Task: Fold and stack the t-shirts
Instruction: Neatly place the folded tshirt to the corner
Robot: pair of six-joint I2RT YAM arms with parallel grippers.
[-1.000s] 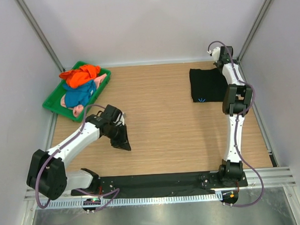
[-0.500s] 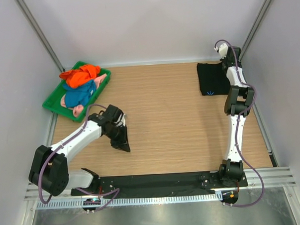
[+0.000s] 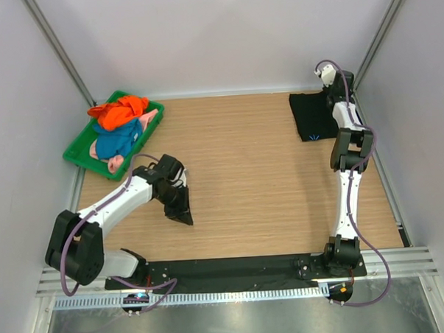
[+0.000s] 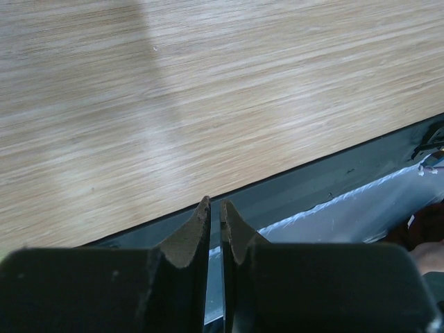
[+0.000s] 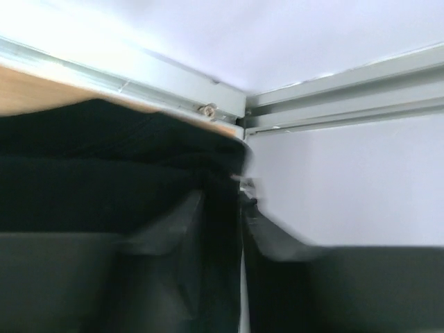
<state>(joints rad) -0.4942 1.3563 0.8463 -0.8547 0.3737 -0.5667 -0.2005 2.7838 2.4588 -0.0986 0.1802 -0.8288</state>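
Observation:
The folded black t-shirt [image 3: 313,117] with a tiny light-blue mark lies at the table's far right corner. My right gripper [image 3: 335,97] is over its right edge; in the right wrist view the jaws [image 5: 223,201] are slightly open around the black cloth [image 5: 104,159]. The orange t-shirt [image 3: 119,111], blue t-shirt [image 3: 116,140] and pink t-shirt [image 3: 116,163] lie heaped in the green tray [image 3: 80,152] at far left. My left gripper [image 3: 181,209] is shut and empty, low over the wood at front left; its jaws [image 4: 215,208] point at the table's near edge.
The enclosure walls and metal corner frame [image 5: 244,111] stand right behind the black shirt. A black strip [image 4: 333,177] runs along the table's near edge.
My right gripper has dragged the black t-shirt to the right and farther back into the corner. The left arm has barely moved.

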